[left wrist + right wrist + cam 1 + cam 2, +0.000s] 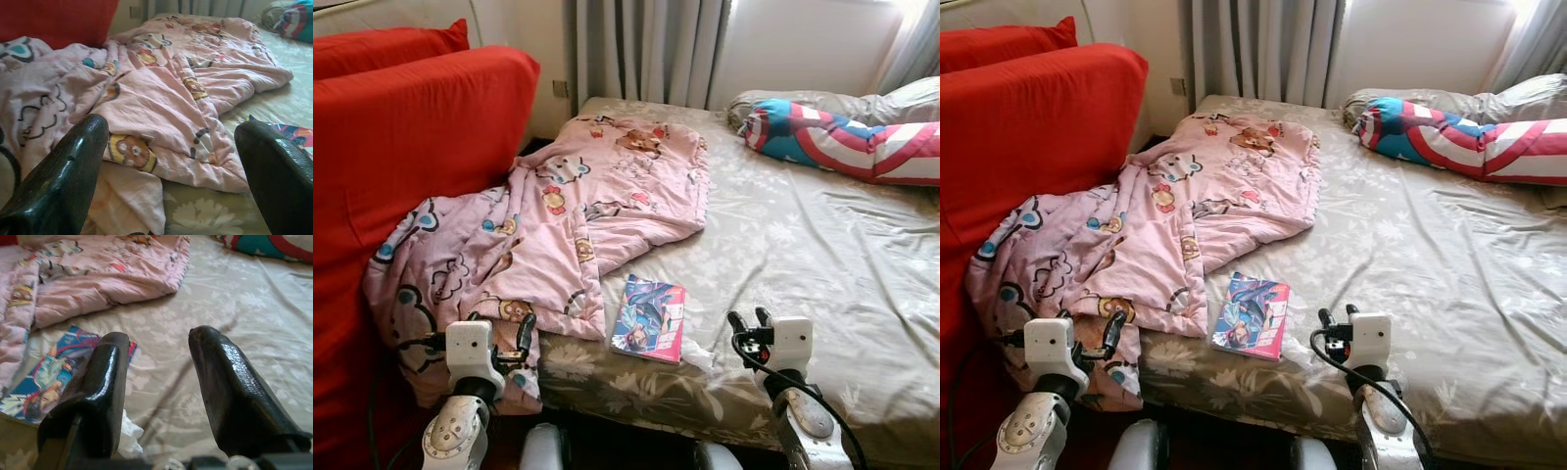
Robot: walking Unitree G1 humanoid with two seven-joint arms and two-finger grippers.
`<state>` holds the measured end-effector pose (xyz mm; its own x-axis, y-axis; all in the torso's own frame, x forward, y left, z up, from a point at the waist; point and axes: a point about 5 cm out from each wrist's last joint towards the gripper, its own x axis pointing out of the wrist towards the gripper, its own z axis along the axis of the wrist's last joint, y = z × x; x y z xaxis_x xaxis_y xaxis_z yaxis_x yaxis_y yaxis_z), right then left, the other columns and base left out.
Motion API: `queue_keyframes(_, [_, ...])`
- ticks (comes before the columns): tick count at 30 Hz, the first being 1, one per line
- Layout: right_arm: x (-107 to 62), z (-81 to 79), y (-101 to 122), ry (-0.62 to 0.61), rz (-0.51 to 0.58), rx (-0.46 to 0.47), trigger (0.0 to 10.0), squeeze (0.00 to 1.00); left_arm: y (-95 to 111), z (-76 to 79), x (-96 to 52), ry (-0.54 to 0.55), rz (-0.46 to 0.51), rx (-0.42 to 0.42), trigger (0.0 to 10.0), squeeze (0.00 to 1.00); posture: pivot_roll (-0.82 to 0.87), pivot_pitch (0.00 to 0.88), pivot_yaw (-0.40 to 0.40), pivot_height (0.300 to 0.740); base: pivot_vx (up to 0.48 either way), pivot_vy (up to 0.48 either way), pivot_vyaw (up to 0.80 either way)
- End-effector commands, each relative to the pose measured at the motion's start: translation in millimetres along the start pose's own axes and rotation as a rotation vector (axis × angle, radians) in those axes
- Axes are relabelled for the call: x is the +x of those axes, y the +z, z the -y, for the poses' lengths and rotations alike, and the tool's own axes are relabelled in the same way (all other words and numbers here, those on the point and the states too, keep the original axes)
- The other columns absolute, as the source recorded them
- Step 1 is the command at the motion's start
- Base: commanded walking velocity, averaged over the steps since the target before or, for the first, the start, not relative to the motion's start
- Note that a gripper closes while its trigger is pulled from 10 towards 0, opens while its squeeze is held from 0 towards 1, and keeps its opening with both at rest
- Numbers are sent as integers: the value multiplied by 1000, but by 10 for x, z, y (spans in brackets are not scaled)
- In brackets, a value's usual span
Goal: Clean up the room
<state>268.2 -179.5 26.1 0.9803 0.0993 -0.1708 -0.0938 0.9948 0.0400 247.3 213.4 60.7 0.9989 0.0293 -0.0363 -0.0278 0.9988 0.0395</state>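
The quilt (558, 225) is pale pink with cartoon animal prints, lying on a grey-beige bedsheet (803, 255) patterned with pale flowers. The comic book (649, 318) has a blue and pink cover; the long pillow (847, 137) is striped red and white with teal, and the sofa (401, 137) is plain red.

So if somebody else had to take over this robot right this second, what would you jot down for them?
Left gripper: open, empty, at the bed's near edge over the rumpled pink cartoon-print quilt.
Right gripper: open, empty, above the grey floral bedsheet, beside the colourful glossy comic book.
Quilt sprawls from the bed onto the red sofa. Book lies flat near the bed's front edge, a crumpled white tissue beside it. Striped red, white and blue pillow at the head end.
Done: nothing visibly tidied.
Left: quilt, book, tissue.
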Motion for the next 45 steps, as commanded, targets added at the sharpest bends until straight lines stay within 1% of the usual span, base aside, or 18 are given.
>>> queue_keyframes(1, [11, -17, -11, 12, -13, -3, 10000, 0, 14, 12, 8, -14, -1, 13, 10000, 0, 16, 0, -59, 591, 0, 0, 0])
queue_keyframes(3, [9, -13, -10, 6, -9, -12, 10000, 0, 14, 12, 9, -15, -2, 13, 10000, 0, 16, 0, -59, 576, 0, 0, 0])
queue_keyframes(6, [-7, -18, 6, 8, 19, 12, 10000, 0, 18, 13, 10, -17, -2, 15, 10000, 0, 17, 0, -56, 576, 0, 0, 0])
queue_keyframes(16, [-30, -44, -50, 17, -12, -3, 10000, 0, 29, 1, 24, -21, -8, 25, 10000, 0, 24, 0, -56, 576, 0, 0, 0])
queue_keyframes(19, [-36, -74, -54, 46, -10, -16, 10000, 0, 35, -1, 29, -23, -10, 22, 10000, 0, 25, 4, -56, 576, 0, 0, 0])
queue_keyframes(21, [-38, -123, -39, 85, 2, -22, 10000, 0, 36, -8, 38, -23, -17, 23, 10000, 0, 25, 9, -54, 576, 0, 0, 800])
queue_keyframes(25, [-31, -144, -44, 82, 0, 9, 10000, 0, 42, -3, 52, -35, -18, 30, 10000, 0, 35, 13, -54, 576, 0, 0, 800])
queue_keyframes(27, [-27, -154, -54, 83, -4, -3, 10000, 0, 49, -7, 57, -40, -17, 36, 10000, 0, 38, 15, -51, 576, 0, 0, 681])
queue_keyframes(28, [-28, -158, -76, 74, -17, 19, 10000, 0, 52, -13, 59, -38, -17, 37, 10000, 0, 38, 15, -51, 576, 0, 0, 0])
queue_keyframes(30, [-26, -164, -79, 69, -18, 27, 10000, 0, 55, -23, 60, -37, -16, 37, 10000, 0, 40, 14, -49, 576, 0, 0, 0])
queue_keyframes(38, [-29, -169, -94, 71, -23, 26, 10000, 0, 85, -48, 81, -39, -13, 39, 10000, 0, 40, 18, -38, 576, 0, 0, 0])
queue_keyframes(39, [-34, -172, -104, 77, -32, 9, 10000, 0, 90, -46, 84, -41, -11, 40, 10000, 0, 40, 18, -38, 576, 247, 0, 0])
queue_keyframes(41, [-39, -183, -111, 85, -34, 10, 10000, 0, 94, -47, 90, -43, -10, 41, 10000, 0, 42, 18, -38, 576, 262, 0, 0])
queue_keyframes(45, [-49, -203, -123, 93, -33, 7, 10000, 0, 108, -50, 99, -43, -5, 41, 10000, 0, 42, 15, -37, 576, 270, 0, 800])
